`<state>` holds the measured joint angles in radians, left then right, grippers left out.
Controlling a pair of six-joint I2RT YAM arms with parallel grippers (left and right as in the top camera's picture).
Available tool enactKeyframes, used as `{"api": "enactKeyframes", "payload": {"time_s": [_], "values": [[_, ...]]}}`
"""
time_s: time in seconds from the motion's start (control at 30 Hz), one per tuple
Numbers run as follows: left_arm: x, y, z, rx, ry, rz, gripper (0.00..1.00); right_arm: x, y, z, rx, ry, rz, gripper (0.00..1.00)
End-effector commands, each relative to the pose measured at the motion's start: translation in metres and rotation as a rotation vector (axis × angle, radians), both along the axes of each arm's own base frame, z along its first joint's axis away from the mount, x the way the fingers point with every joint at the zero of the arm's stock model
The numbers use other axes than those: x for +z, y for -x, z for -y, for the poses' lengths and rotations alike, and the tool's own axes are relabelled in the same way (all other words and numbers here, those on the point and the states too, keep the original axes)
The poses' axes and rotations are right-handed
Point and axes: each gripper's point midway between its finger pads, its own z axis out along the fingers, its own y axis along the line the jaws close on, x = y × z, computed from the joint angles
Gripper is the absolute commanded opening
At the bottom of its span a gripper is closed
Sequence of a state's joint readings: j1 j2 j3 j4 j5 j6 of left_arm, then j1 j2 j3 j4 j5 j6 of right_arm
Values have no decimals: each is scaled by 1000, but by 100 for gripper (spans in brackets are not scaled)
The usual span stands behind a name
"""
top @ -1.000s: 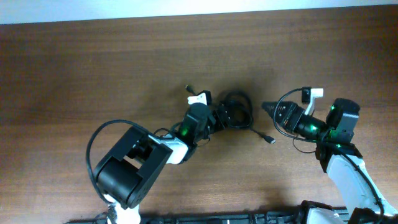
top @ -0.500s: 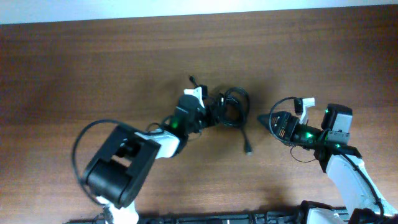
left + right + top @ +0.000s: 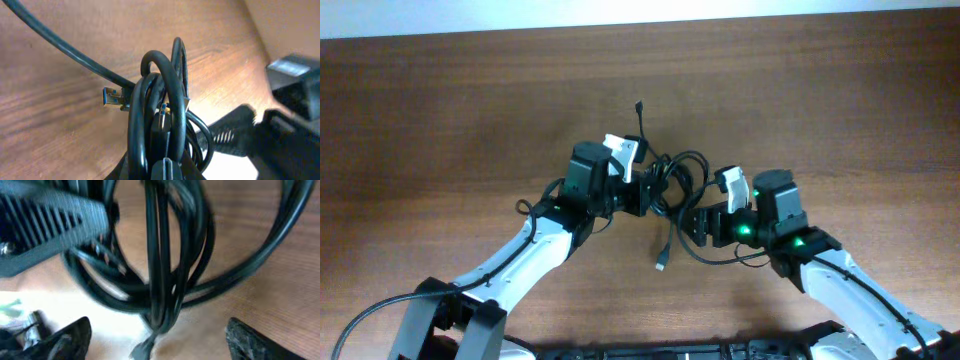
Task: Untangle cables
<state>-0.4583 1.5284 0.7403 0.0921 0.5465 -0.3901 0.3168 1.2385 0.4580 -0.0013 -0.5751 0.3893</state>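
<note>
Overhead: brown wood-grain table (image 3: 440, 100) under the cables (image 3: 680, 175), pale strip (image 3: 620, 12) beyond.

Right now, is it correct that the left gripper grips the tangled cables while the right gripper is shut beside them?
Not quite: the left gripper does grip the cables, but the right gripper stands open beside them, as the right wrist view shows.

Overhead top-down; wrist close-ups sharing cables (image 3: 176, 110)
</note>
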Motion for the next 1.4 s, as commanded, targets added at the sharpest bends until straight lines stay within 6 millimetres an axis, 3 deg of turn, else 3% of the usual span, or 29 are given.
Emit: {"api": "enactKeyframes", "payload": {"time_s": [0.0, 0.07, 0.27, 0.43, 0.57, 0.67, 0.73, 0.8, 0.93, 1.07, 1.17, 1.27, 1.37], "values": [[6, 4, -2, -43, -25, 48, 0, 7, -19, 5, -108, 38, 46, 78], [2, 7, -4, -55, -43, 39, 0, 14, -23, 3, -108, 30, 65, 76], [7, 4, -2, -54, -28, 59, 0, 11, -23, 2, -102, 33, 49, 52], [8, 12, 6, -79, -4, 36, 0, 10, -14, -11, -57, 37, 48, 52], [11, 25, 23, -123, 13, 32, 0, -1, -17, -9, -89, 103, 53, 50], [13, 35, 34, -160, 17, 37, 0, -6, -20, -2, -123, 138, 53, 33], [16, 35, 33, -159, 19, 45, 0, -6, -21, -2, -123, 137, 54, 4], [19, 29, 28, -131, 24, 49, 0, -7, -20, -2, -122, 138, 50, 4], [28, 8, 5, -49, 32, 66, 0, -3, -8, -4, -87, 118, 19, 4], [5, -26, -48, 259, -79, -18, 0, 33, 10, -24, 33, -24, 56, 4], [-2, -51, -95, 537, -103, -72, 0, 49, 17, -16, 10, -17, 90, 4], [-2, -60, -116, 628, -74, -103, 0, 59, 21, -4, -39, 11, 124, 4], [-4, -64, -132, 667, -79, -115, 0, 87, 23, -1, -53, -26, 220, 4]]}}
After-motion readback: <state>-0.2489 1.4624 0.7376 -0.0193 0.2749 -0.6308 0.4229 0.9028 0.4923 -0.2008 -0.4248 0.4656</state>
